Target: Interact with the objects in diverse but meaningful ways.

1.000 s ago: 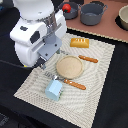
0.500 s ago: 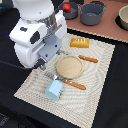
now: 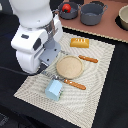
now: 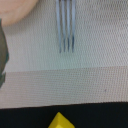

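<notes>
Exterior view: white Panda arm [image 3: 35, 37] bent low over the woven placemat [image 3: 100, 75], on the exterior view's left, its body hiding the tool only partly, the gripper wide open and nothing held. Round tan plate [image 3: 69, 67] at the mat's middle, a wooden-handled fork [image 3: 67, 81] along its near edge and a wooden-handled knife [image 3: 88, 59] just beside its far right edge. Pale blue carton [image 3: 53, 89] upright on the mat near the fork, apart from the plate. Orange-yellow bread loaf [image 3: 79, 42] flat on the mat's far part. On the brown counter [image 3: 107, 30] beyond, a grey two-handled pot [image 3: 92, 13] and a second dark pot [image 3: 69, 9] with a small red ball-like food [image 3: 65, 8] inside. Tan bowl edge [image 3: 123, 17] at the exterior view's right margin. Wrist view: close on the mat weave, fork tines [image 4: 65, 27] lying flat, a pale curve of plate rim [image 4: 17, 9], a yellow butter block corner [image 4: 61, 120] over the dark strip past the mat's hem; no fingertips clearly shown, a dark blurred shape at one side not identifiable. Judged step: positioning low over the near-left mat, probably choosing between fork and butter block, nothing visibly gripped. Next move likely calls for centring over one item, aligning across its narrow side, descending without scraping the mat or nudging the plate. No brands, labels or legible writing anywhere.
</notes>
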